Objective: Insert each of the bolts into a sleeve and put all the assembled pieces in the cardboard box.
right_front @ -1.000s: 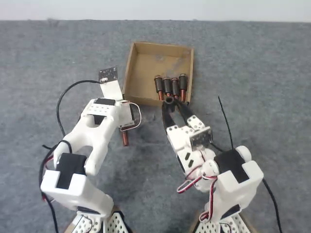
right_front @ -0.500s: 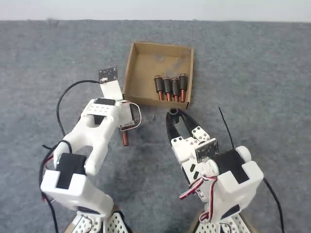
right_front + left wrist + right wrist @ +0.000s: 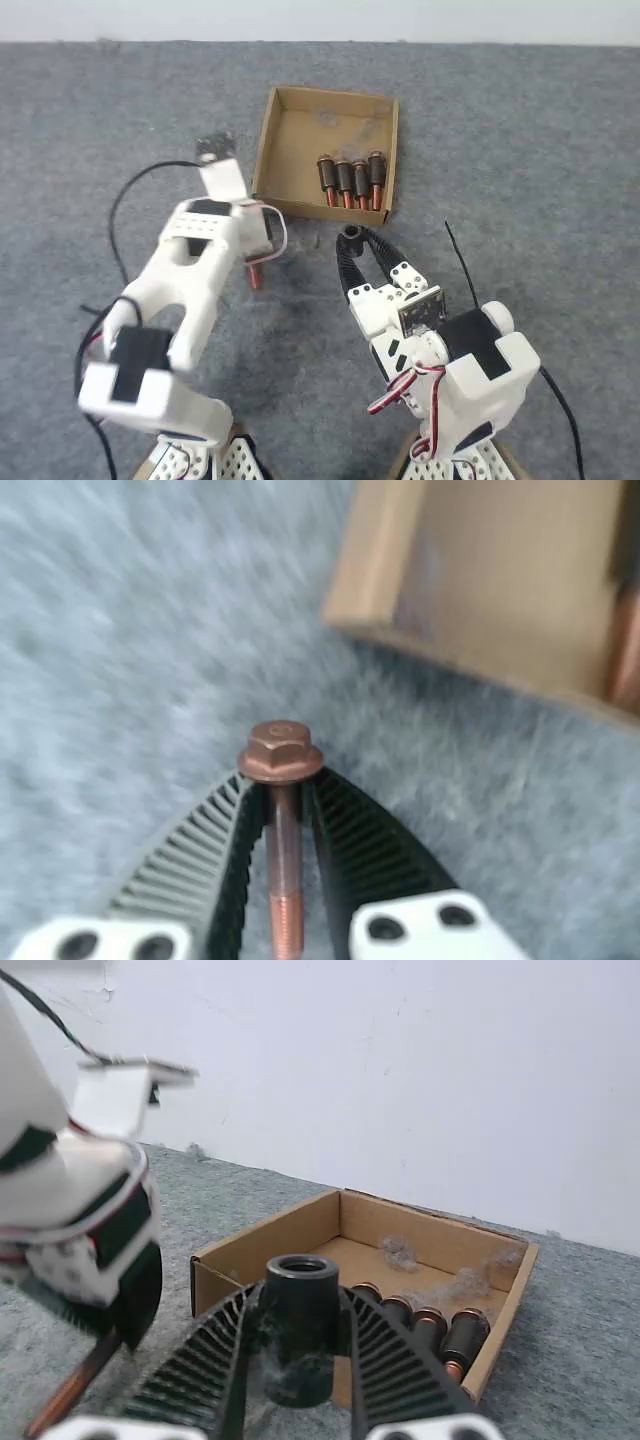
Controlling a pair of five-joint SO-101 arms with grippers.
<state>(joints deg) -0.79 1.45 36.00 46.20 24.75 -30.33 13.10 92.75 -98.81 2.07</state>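
Nothing here carries writing I can read; a mark stamped on the bolt's head is too blurred to make out. The bolt (image 3: pixel 284 825) is copper-coloured, with a flanged hex head and a slim shank threaded toward its end. The left gripper (image 3: pixel 283 780) is clamped on it: the ribbed black fingers (image 3: pixel 345 825) pinch the shank just under the head, and the rest of the shank runs back between them. From above, this gripper (image 3: pixel 255 262) sits over the grey carpeted table (image 3: pixel 520 150), just off the near left corner of the cardboard box (image 3: pixel 262 150). The right gripper (image 3: pixel 298 1305) is closed around a sleeve (image 3: pixel 298 1330), a matte black tube held upright with its open bore facing up. It is in front of the box's near wall and apart from it (image 3: pixel 350 240). Inside the box, four assembled pieces (image 3: pixel 351 182) lie side by side in the near right corner, black sleeves with copper ends. A little grey fluff (image 3: pixel 400 1252) lies on the box floor.
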